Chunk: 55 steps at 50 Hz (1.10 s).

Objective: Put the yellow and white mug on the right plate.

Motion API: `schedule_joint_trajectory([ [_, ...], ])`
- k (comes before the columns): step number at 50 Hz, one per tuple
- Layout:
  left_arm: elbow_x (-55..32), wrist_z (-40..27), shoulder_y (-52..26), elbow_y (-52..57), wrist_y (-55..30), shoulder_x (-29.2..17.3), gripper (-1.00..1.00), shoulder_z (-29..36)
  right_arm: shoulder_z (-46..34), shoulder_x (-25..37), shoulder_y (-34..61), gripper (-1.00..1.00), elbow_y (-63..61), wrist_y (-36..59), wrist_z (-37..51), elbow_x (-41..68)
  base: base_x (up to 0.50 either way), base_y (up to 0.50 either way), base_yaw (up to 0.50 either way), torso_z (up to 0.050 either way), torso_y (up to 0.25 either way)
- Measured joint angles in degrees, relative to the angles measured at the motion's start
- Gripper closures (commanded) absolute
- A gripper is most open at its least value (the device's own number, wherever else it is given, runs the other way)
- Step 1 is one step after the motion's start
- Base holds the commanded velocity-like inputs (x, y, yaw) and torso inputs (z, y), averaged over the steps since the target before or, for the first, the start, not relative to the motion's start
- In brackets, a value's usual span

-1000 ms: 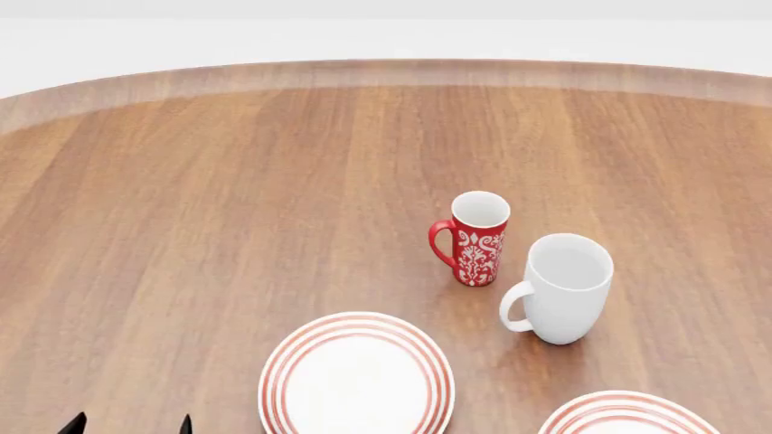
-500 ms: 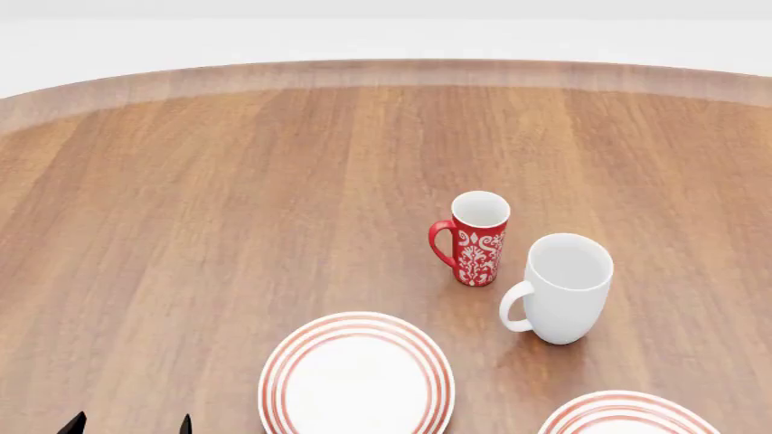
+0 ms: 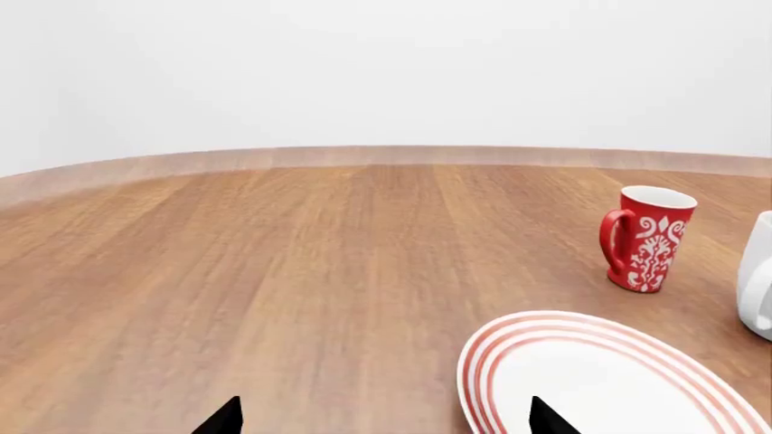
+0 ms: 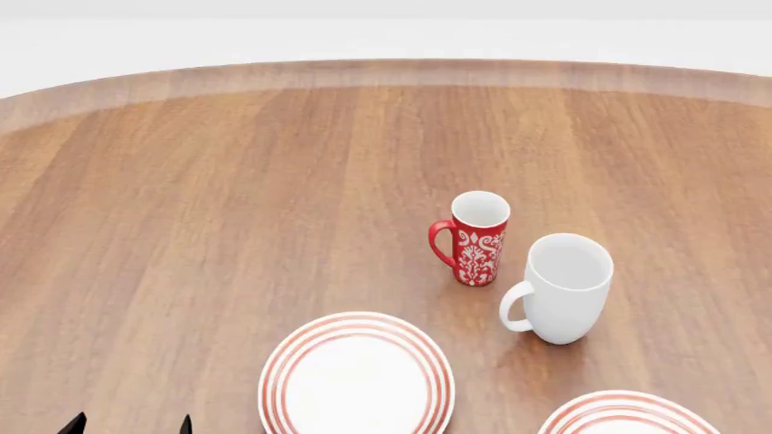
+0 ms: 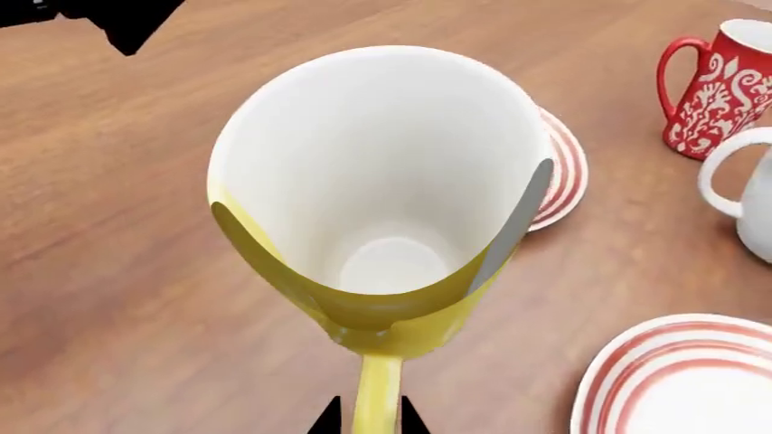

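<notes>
In the right wrist view the yellow and white mug (image 5: pixel 380 181) fills the middle, seen from above into its white inside. My right gripper (image 5: pixel 367 418) is shut on its yellow handle, a black fingertip on each side. The mug is held above the table and hides part of the left plate (image 5: pixel 561 176). The right plate (image 5: pixel 688 380), white with red rings, lies beside the mug; it also shows at the head view's bottom edge (image 4: pixel 627 414). The mug and right gripper are out of the head view. My left gripper (image 4: pixel 130 425) is open and empty near the left plate (image 3: pixel 603 380).
A slim red patterned mug (image 4: pixel 475 238) and a taller all-white mug (image 4: pixel 561 287) stand upright side by side beyond the two plates. The left plate (image 4: pixel 357 375) lies at the front middle. The round wooden table (image 4: pixel 241 181) stretches far back to its rim.
</notes>
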Motion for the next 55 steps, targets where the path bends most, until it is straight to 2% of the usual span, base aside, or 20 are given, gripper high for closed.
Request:
schedule_joint_trajectory([
  [25, -0.21, -0.28, -0.14, -0.33, 0.22, -0.22, -1.0, 0.44, 10.26, 1.65, -4.55, 1.0, 0.25, -0.96, 3.68, 6.02, 0.0, 0.0, 0.0, 0.0, 0.0],
  [55, -0.49, -0.63, -0.33, -0.54, 0.36, -0.46, -1.0, 0.96, 15.94, 1.47, -6.1, 1.0, 3.26, -0.93, 6.59, 8.89, 0.0, 0.0, 0.0, 0.0, 0.0],
])
